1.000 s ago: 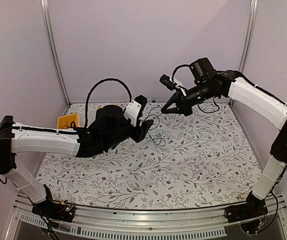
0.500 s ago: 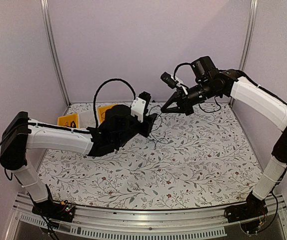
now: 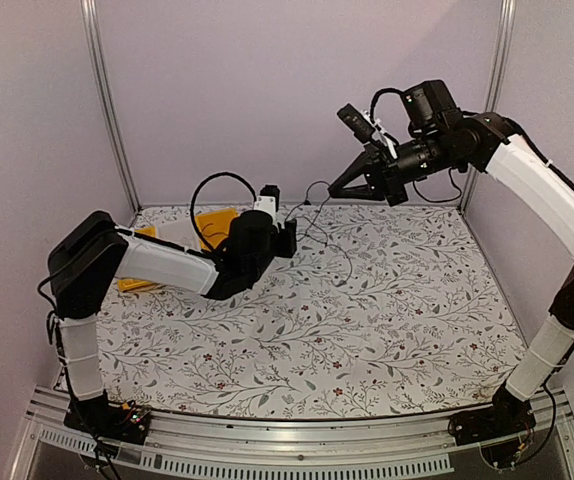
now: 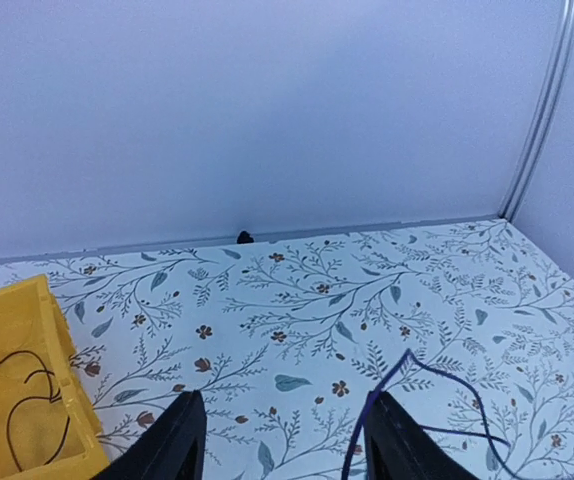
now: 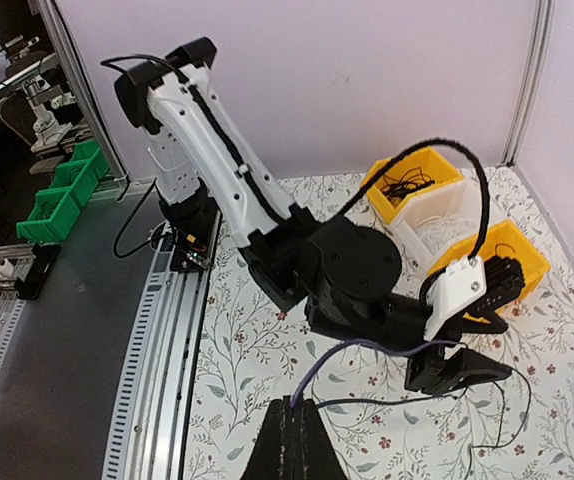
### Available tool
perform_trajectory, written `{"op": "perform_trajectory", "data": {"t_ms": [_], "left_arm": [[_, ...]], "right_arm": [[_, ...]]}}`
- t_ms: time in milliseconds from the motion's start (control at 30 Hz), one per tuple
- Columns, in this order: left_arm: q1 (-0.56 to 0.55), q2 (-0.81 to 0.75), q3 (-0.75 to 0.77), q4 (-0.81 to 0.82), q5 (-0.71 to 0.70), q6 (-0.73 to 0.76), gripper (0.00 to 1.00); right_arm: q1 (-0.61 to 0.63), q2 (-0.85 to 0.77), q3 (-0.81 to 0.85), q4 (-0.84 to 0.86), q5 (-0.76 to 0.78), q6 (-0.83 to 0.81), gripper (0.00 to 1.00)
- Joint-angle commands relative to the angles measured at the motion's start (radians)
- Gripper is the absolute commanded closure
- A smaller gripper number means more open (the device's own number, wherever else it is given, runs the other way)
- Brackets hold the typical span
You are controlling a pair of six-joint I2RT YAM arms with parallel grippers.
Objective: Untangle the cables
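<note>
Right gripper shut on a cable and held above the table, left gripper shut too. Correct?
No: the left gripper is open; the left wrist view shows its fingers standing apart. The right gripper is shut on a cable and held above the table, as you said.

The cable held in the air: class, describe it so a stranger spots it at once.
Over the floral table, find the right claw high near the back wall. From that shut claw trails a hair-thin cable, far thinner than the thick black arm cables.

Floral-print table (image 3: 387, 340), yellow bins (image 3: 221, 217) far left, cables (image 4: 407, 356) trailing onto it.
</note>
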Motion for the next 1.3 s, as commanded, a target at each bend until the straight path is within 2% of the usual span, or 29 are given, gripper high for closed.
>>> {"op": "perform_trajectory", "data": {"t_ms": [0, 267, 500, 633, 800, 967, 1100, 1167, 1267], "left_arm": [[0.044, 0.076, -0.016, 0.000, -0.047, -0.087, 0.46], [0.050, 0.106, -0.075, -0.033, -0.005, -0.115, 0.45], [0.041, 0.052, -0.176, -0.003, 0.048, -0.122, 0.46], [0.005, -0.046, -0.270, 0.057, 0.067, -0.070, 0.46], [-0.066, -0.255, -0.410, 0.081, 0.001, -0.027, 0.45], [-0.134, -0.458, -0.518, 0.109, -0.021, 0.060, 0.43], [-0.182, -0.563, -0.650, 0.302, 0.139, 0.255, 0.41], [-0.183, -0.600, -0.661, 0.270, 0.261, 0.304, 0.41], [-0.183, -0.618, -0.576, 0.125, 0.409, 0.323, 0.40]], "right_arm": [[0.005, -0.089, 0.179, -0.053, -0.003, -0.027, 1.00], [0.005, -0.167, 0.309, -0.024, 0.082, -0.032, 1.00], [-0.009, -0.173, 0.291, -0.018, 0.144, -0.038, 1.00], [-0.009, -0.156, 0.171, 0.000, 0.185, -0.048, 1.00], [-0.009, -0.175, -0.062, 0.077, 0.222, -0.072, 1.00], [-0.007, -0.167, -0.194, 0.120, 0.250, -0.096, 1.00], [-0.005, -0.127, -0.231, 0.128, 0.260, -0.110, 1.00], [0.001, -0.099, -0.237, 0.127, 0.269, -0.119, 1.00], [0.023, -0.074, -0.248, 0.124, 0.292, -0.132, 1.00]]}}
